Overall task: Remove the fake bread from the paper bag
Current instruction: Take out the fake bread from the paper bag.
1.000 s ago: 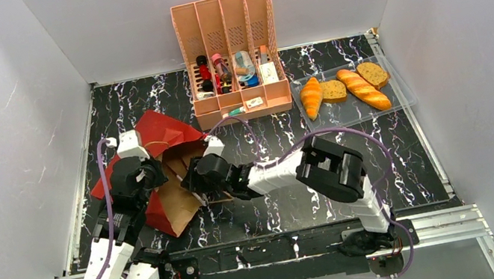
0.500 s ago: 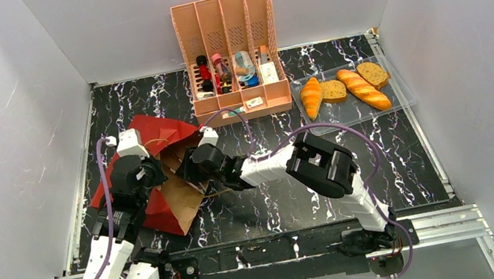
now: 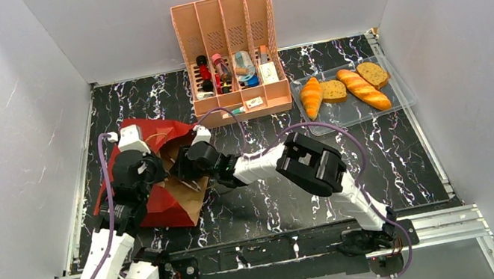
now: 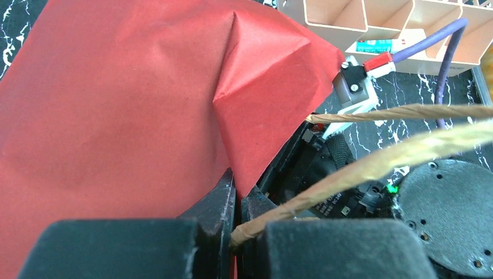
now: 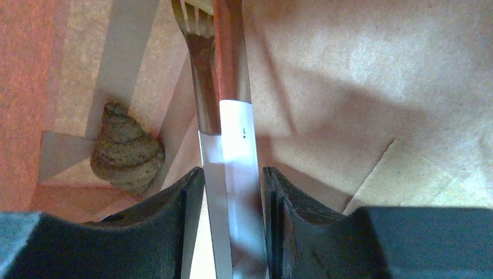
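The paper bag [image 3: 152, 136] lies on its side at the left, red outside and brown inside; its red wall fills the left wrist view [image 4: 116, 104]. My left gripper [image 3: 156, 173] [image 4: 237, 195] is shut on the bag's rim by a handle [image 4: 378, 160]. My right gripper [image 3: 180, 172] [image 5: 232, 174] reaches into the bag mouth, its jaws a narrow gap apart astride a knife handle. A brown swirled bread [image 5: 127, 151] sits in the bag's far left corner, left of the fingers. A croissant [image 3: 311, 96], a baguette [image 3: 363, 88] and two toast slices [image 3: 333, 89] lie in the clear tray [image 3: 403, 96].
A fork [image 5: 200, 46] lies beside the knife inside the bag. The pink slotted organizer [image 3: 224, 22] with small bottles and boxes stands at the back centre, close to the bag's top edge. White walls close in left, back and right.
My right gripper has moved left and further into the bag mouth. The bag's open end has stayed roughly in place with my left gripper, which keeps its hold.
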Controlling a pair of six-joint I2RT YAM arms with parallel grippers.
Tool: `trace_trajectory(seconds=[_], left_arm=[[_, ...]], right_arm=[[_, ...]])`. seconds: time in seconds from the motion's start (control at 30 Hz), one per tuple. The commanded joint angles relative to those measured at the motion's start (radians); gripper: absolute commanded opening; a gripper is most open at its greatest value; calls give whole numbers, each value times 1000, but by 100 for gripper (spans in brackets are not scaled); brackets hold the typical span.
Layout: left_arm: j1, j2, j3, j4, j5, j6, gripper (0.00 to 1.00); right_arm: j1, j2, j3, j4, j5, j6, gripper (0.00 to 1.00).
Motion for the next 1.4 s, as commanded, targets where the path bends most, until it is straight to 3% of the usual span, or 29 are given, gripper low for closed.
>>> trace_trajectory(seconds=[0.0, 0.33, 0.6, 0.93, 1.1, 1.17, 1.3, 1.37], left_arm=[[-5, -1, 43, -12, 75, -13, 0], [-5, 17, 12, 7, 81, -33, 0], [-5, 18, 19, 3, 65, -22, 0], [-5, 25, 19, 8, 72, -22, 0], [-5, 29, 23, 12, 80, -27, 0], [-5, 32, 24, 13, 81, -28, 0], [-5, 28, 28, 3, 75, -28, 0], [-5, 21, 29, -3, 64, -25, 0]], right_arm=[[-17, 41, 92, 39, -57, -39, 38], [-15, 49, 66, 18, -99, -131, 51], [25, 25, 73, -55, 30, -323, 57], [86, 44, 48, -62, 186, -490, 58], [93, 90, 79, -86, 227, -507, 50], [94, 108, 101, -100, 239, -496, 40], [95, 122, 136, -141, 271, -464, 9], [95, 104, 127, -146, 278, -447, 3]])
